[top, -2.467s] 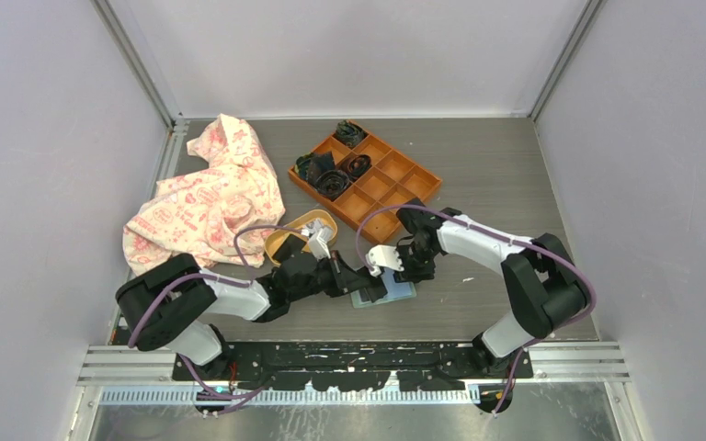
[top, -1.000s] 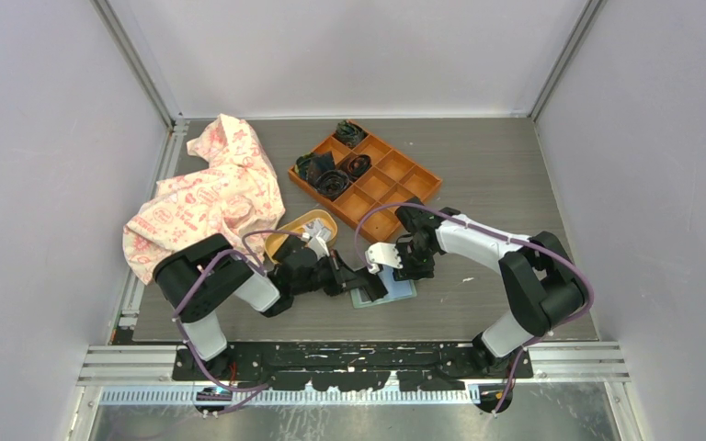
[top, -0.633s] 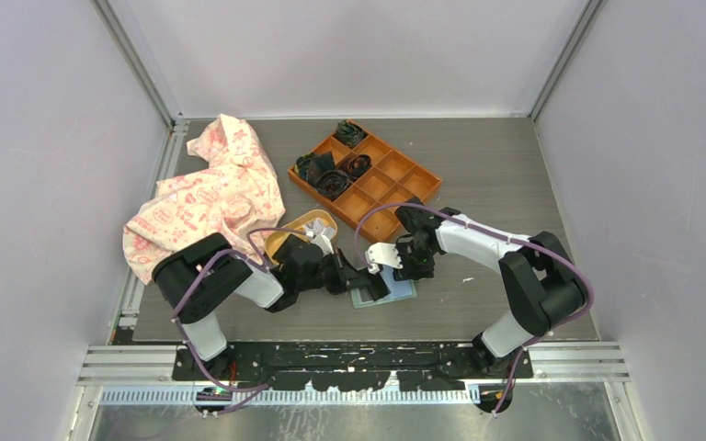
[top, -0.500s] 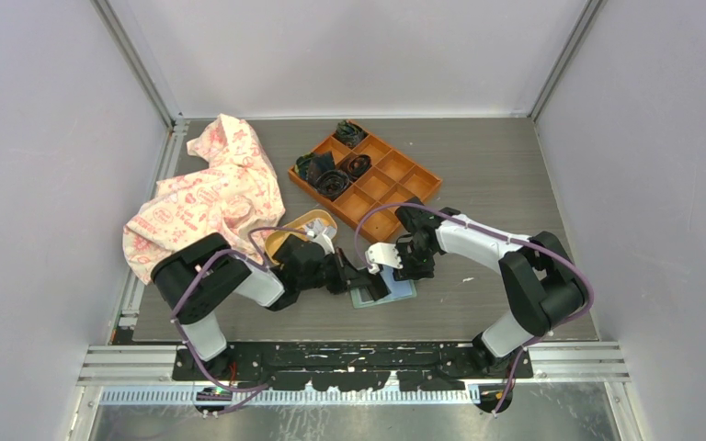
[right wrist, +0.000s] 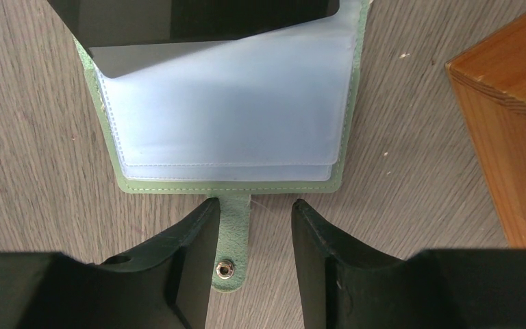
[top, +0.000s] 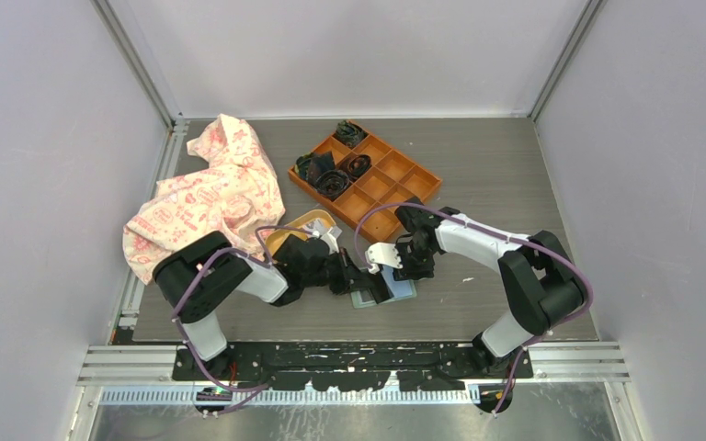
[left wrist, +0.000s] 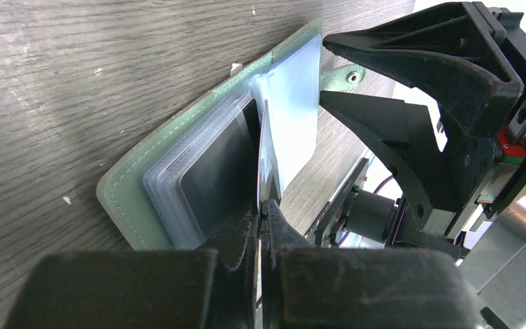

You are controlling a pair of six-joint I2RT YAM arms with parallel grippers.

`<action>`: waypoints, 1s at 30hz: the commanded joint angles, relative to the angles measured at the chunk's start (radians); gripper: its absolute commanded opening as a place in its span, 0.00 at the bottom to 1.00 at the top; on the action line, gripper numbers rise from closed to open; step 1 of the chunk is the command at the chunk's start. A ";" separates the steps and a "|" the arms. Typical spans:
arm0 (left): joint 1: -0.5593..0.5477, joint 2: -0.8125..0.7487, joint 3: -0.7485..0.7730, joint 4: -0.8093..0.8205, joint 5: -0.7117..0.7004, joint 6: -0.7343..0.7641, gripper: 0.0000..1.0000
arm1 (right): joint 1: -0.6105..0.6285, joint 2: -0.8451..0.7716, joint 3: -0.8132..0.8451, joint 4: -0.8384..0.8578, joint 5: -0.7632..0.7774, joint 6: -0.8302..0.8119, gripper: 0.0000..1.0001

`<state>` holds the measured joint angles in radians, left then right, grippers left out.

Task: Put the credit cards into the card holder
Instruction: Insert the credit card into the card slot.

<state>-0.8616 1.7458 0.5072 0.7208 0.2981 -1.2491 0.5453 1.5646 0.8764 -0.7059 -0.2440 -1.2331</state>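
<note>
Pinched tight in the left gripper (left wrist: pixel 263 205) – a thin dark plastic card (right wrist: pixel 198 17), edge-on over the opened sage-green folding card holder (right wrist: pixel 233 186), flat on the grey wood-grain table (right wrist: pixel 34 171). Half spread on the right gripper (right wrist: pixel 252 209), straddling the snap tab (right wrist: pixel 231 233), closed on nothing. Entry of the card's lower edge into a clear sleeve (right wrist: pixel 226 110) – impossible to tell; upper part cut off.

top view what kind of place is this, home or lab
Likely a robot lab test cell: plain white panels enclose a grey table, with a left arm and right arm bolted at its near edge, plus props like an orange tray and patterned cloth.
</note>
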 commanded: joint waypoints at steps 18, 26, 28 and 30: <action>0.035 0.074 0.067 -0.064 0.112 -0.004 0.00 | 0.034 0.041 -0.010 0.002 0.010 -0.027 0.47; 0.039 0.104 0.100 -0.064 0.140 -0.001 0.00 | 0.046 0.041 -0.011 0.011 0.010 -0.022 0.47; 0.039 0.110 0.107 -0.065 0.145 -0.001 0.00 | 0.047 0.041 -0.011 0.013 0.011 -0.020 0.47; 0.039 0.115 0.114 -0.068 0.147 0.004 0.00 | 0.048 0.037 -0.010 0.019 0.013 -0.013 0.48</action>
<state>-0.8223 1.8336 0.5983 0.6968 0.4232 -1.2575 0.5827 1.5719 0.8818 -0.7120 -0.2176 -1.2434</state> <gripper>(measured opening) 0.007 0.475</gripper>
